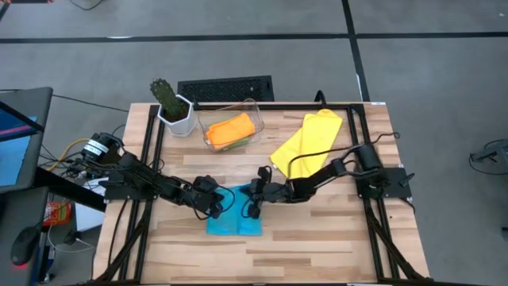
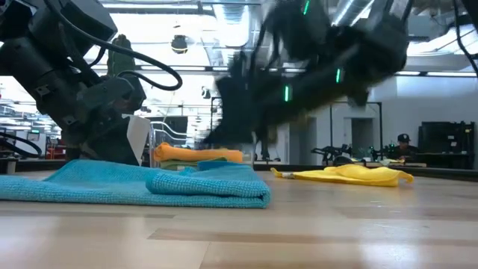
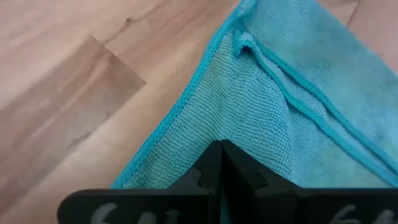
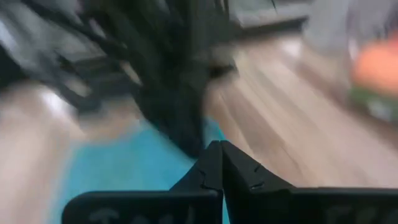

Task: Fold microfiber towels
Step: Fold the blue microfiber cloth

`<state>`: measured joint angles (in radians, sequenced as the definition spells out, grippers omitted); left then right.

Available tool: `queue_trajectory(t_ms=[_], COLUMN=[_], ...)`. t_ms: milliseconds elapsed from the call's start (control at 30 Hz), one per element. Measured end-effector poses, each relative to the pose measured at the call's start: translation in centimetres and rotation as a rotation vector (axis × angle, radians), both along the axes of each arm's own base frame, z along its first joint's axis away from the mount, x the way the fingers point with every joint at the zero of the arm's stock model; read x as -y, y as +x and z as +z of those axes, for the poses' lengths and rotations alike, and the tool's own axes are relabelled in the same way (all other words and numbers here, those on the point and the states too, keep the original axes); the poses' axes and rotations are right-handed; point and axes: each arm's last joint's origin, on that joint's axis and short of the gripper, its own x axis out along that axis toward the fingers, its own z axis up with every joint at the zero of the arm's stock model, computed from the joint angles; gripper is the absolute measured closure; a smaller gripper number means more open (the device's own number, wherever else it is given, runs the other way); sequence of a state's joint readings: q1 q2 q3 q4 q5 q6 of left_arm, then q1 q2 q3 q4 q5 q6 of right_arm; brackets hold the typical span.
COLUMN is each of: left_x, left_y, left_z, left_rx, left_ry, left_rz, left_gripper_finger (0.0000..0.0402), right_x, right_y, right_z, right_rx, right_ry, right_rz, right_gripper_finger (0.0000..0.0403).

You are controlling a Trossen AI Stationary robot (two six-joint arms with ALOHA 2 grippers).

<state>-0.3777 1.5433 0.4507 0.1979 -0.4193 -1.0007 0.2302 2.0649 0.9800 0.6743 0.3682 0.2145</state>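
The light blue towel (image 1: 236,216) lies low in the middle of the high view, on the wooden desk (image 1: 317,246). It is folded over, with a fat rolled edge showing in the low view.

The left end effector (image 1: 216,208) sits at the towel's left edge. Its fingers are pressed together, and the wrist view shows them right down on the blue cloth. I cannot tell if a bit of cloth is pinched between them. The right end effector (image 1: 252,208) is over the towel's right side, fingers together too, and looks empty.

If the left one pulls away with cloth caught, the fold could drag open or slide crooked. The two end effectors are near each other, so they could bump.

The yellow towel (image 1: 305,139) lies loose, upper right of middle. The orange towel (image 1: 230,129) is in the clear bin (image 1: 205,125), above the blue one, with a green towel (image 1: 248,141) peeking out under it.
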Motion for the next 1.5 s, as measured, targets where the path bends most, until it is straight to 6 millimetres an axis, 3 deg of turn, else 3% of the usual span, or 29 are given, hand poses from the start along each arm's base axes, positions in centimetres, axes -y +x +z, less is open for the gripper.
queue_trajectory(t_ms=[133, 267, 467, 733, 933, 1100, 1167, 1500], left_x=[-0.3, -0.9, -2.2, -3.3, -3.5, -3.4, -3.5, -4.0], left_y=[0.2, 0.4, 0.7, 1.0, 1.2, 1.6, 1.6, 1.6], left_z=[0.1, 0.3, 0.3, 0.3, 0.5, 0.8, 0.9, 0.8], left_rx=[0.003, -0.004, -0.012, -0.023, -0.028, -0.023, -0.022, -0.033], left_ry=[-0.082, -0.096, -0.07, -0.073, -0.109, -0.097, -0.097, -0.133], left_rz=[0.024, 0.015, 0.035, 0.017, -0.003, -0.031, -0.023, -0.005], left_gripper_finger=[0.0401, 0.0401, 0.0401, 0.0401, 0.0401, 0.0401, 0.0401, 0.0401], right_x=[-1.9, -4.5, -7.7, -8.7, -8.9, -9.8, -10.1, -11.6], right_y=[-0.6, -1.5, -1.8, -1.1, -1.0, -0.9, -0.9, 0.2], right_z=[4.1, 4.6, 1.0, -4.3, -4.3, 0.0, 0.4, -5.1], right_rx=[0.117, 0.121, 0.044, -0.053, -0.045, 0.081, 0.095, 0.005], right_ry=[0.027, 0.045, 0.094, 0.187, 0.202, 0.121, 0.099, 0.162], right_rz=[0.051, 0.117, 0.144, 0.1, 0.091, 0.1, 0.09, 0.081], right_gripper_finger=[0.0382, 0.0378, 0.0381, 0.038, 0.0383, 0.0384, 0.0381, 0.0385])
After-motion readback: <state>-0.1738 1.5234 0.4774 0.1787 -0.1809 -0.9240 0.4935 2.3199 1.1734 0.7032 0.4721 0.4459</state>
